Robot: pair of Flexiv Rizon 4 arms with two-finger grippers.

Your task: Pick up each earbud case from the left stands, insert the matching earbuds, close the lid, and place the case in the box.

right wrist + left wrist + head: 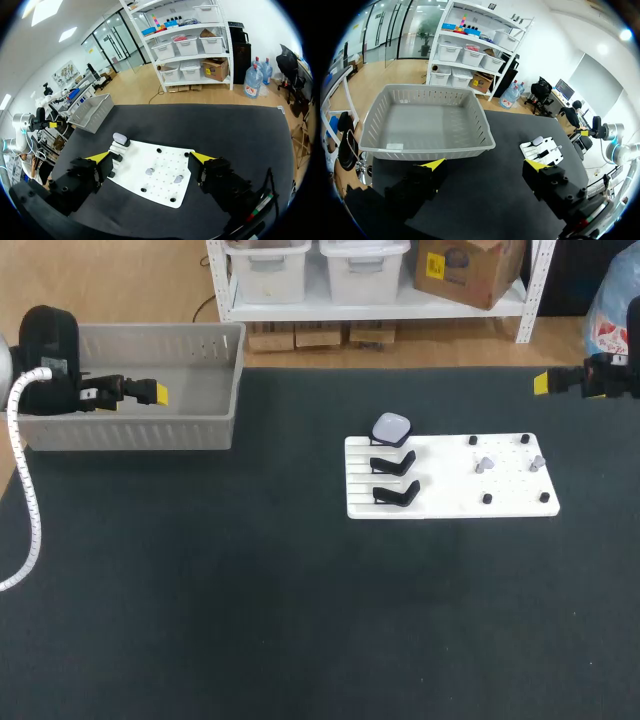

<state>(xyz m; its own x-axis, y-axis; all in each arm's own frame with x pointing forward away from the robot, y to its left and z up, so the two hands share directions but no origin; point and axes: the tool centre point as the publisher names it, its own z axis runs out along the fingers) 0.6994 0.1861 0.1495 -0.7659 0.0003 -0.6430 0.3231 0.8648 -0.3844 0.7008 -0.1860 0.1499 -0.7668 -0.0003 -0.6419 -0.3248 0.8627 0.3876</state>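
Observation:
A pale earbud case (391, 427) rests on the rearmost of three black stands at the left end of the white board (450, 502); the other two stands (394, 463) are bare. Two small grey earbuds (485, 464) lie on the board's right half among black pegs. My left gripper (155, 394) hovers open and empty over the grey basket (200, 432). My right gripper (541, 383) hangs open and empty beyond the board's far right corner. In the right wrist view, board (165, 192), case (120, 138) and earbuds (149, 171) lie ahead of the open right gripper (150, 157).
The left wrist view looks between the open fingers of the left gripper (485, 165) at the basket (427, 145), which holds nothing, with the board (550, 156) farther off. Dark table mat (250, 620) surrounds both.

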